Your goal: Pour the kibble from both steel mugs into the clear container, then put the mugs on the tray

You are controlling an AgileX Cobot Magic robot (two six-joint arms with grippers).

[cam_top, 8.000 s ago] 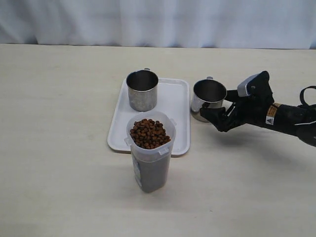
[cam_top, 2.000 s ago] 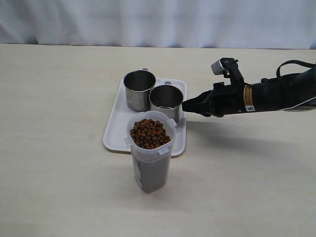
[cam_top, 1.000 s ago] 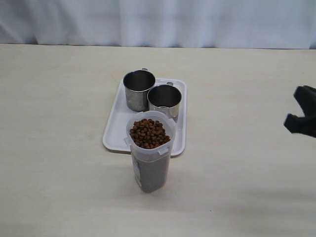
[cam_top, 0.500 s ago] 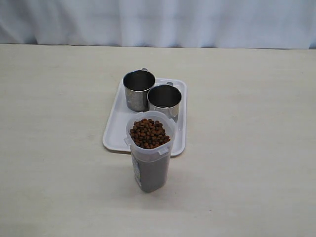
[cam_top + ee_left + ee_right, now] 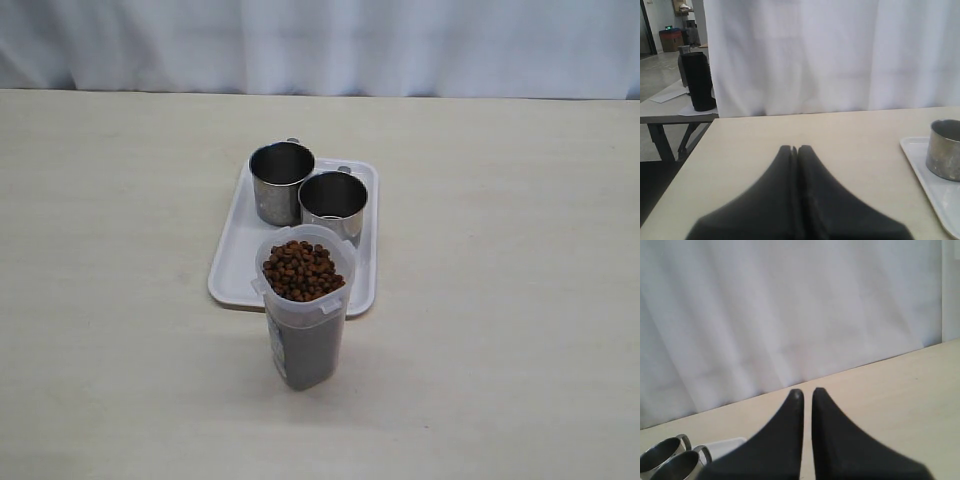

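Both steel mugs stand upright side by side on the white tray, the back mug touching the front mug. The clear container stands just in front of the tray, filled to the rim with kibble. Neither arm shows in the exterior view. My left gripper is shut and empty, well above bare table, with one mug and the tray's edge off to the side. My right gripper holds nothing, its fingers a thin slit apart, and both mugs sit far off.
A white curtain hangs behind the table's far edge. In the left wrist view a second table with a black object stands beyond the table's end.
The right arm set the second mug on the tray beside the first, let go and drew back out of the exterior view. Since half a second ago nothing in that view has moved.
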